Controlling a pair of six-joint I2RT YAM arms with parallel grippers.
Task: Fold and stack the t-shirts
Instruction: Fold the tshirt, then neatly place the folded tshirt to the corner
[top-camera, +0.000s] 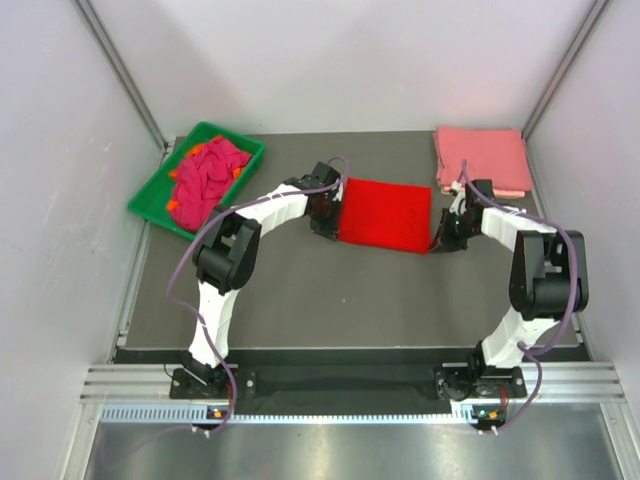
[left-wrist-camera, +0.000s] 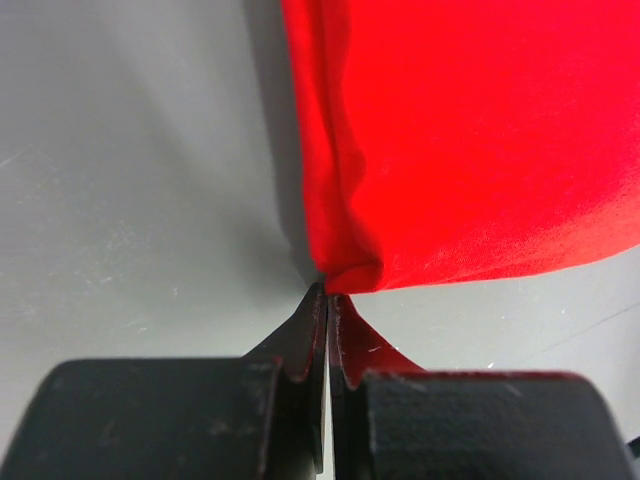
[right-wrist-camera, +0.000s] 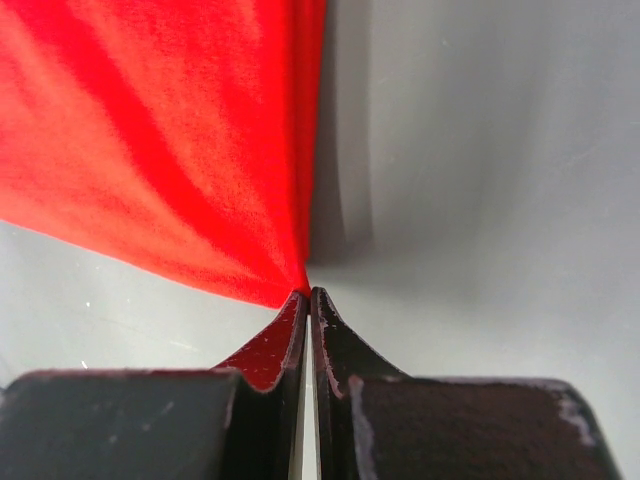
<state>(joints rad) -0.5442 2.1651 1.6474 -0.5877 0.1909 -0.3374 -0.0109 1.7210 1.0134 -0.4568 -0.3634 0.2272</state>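
Note:
A folded bright red t-shirt (top-camera: 386, 214) lies mid-table, stretched between both arms. My left gripper (top-camera: 326, 222) is shut on its near left corner; in the left wrist view that gripper (left-wrist-camera: 328, 292) pinches the bunched red cloth (left-wrist-camera: 470, 140). At the near right corner my right gripper (top-camera: 441, 240) is shut on the shirt too, and the right wrist view has this gripper (right-wrist-camera: 306, 294) clamping the red fabric (right-wrist-camera: 160, 150) at its tip. A folded salmon pink t-shirt (top-camera: 482, 158) rests at the back right. Crumpled magenta t-shirts (top-camera: 207, 178) with bits of orange fill the green tray (top-camera: 152, 195).
The green tray stands at the back left of the dark table (top-camera: 340, 300). White walls close in on both sides, and a metal rail (top-camera: 330, 382) runs along the near edge by the arm bases.

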